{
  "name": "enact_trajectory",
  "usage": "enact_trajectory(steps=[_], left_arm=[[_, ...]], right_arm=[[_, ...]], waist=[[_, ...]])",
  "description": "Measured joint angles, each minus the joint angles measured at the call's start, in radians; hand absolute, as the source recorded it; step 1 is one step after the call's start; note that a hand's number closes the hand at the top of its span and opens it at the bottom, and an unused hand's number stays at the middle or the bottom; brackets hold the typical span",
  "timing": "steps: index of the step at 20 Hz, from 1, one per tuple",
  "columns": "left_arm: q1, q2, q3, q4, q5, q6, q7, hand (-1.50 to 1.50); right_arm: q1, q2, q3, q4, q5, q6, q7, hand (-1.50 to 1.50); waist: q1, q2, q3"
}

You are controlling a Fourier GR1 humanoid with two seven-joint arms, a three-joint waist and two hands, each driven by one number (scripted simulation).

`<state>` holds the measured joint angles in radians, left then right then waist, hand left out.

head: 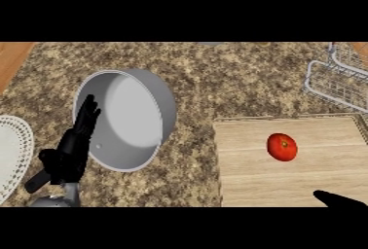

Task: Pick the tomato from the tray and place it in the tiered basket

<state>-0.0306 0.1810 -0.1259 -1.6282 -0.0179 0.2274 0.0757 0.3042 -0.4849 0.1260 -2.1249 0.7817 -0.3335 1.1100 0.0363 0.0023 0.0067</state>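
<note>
A red tomato (283, 147) lies on the pale wooden tray (251, 180) at the right of the counter. The wire tiered basket (336, 80) stands at the far right, beyond the tray's back edge. My left hand (72, 148) rests open at the left, fingers pointing up, beside a grey pan. Only a dark tip of my right hand (338, 199) shows at the lower right, over the tray's near edge and well short of the tomato; its fingers are mostly out of view.
A round grey pan (129, 119) sits on the granite counter left of the tray. A white ribbed plate (10, 155) lies at the far left edge. Bare counter stretches between the pan and the basket.
</note>
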Motion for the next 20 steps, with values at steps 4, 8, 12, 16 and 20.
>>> enact_trajectory(steps=[4, 8, 12, 16, 20], left_arm=[[0.002, -0.006, -0.008, -0.005, -0.007, -0.001, 0.002, 0.0], [0.004, -0.007, -0.014, -0.01, -0.008, -0.009, 0.007, 0.0], [0.002, -0.012, -0.011, -0.003, -0.02, 0.0, 0.011, 0.0], [0.007, -0.017, -0.01, -0.001, -0.028, 0.003, 0.002, 0.0], [0.011, -0.018, -0.007, -0.005, -0.029, 0.002, 0.009, 0.0]], right_arm=[[-0.025, 0.027, 0.035, 0.013, 0.057, 0.079, 0.057, -1.5], [-0.065, 0.074, 0.065, 0.041, 0.103, 0.144, 0.094, -1.5], [-0.132, 0.139, 0.084, 0.071, 0.139, 0.198, 0.112, -1.5], [-0.199, 0.213, 0.093, 0.118, 0.179, 0.245, 0.118, -1.5], [-0.243, 0.276, 0.083, 0.174, 0.195, 0.304, 0.122, -1.5]], waist=[[0.008, 0.0, 0.001], [0.014, 0.0, 0.002], [0.012, -0.002, 0.004], [0.01, -0.004, 0.006], [0.007, -0.005, 0.007]])
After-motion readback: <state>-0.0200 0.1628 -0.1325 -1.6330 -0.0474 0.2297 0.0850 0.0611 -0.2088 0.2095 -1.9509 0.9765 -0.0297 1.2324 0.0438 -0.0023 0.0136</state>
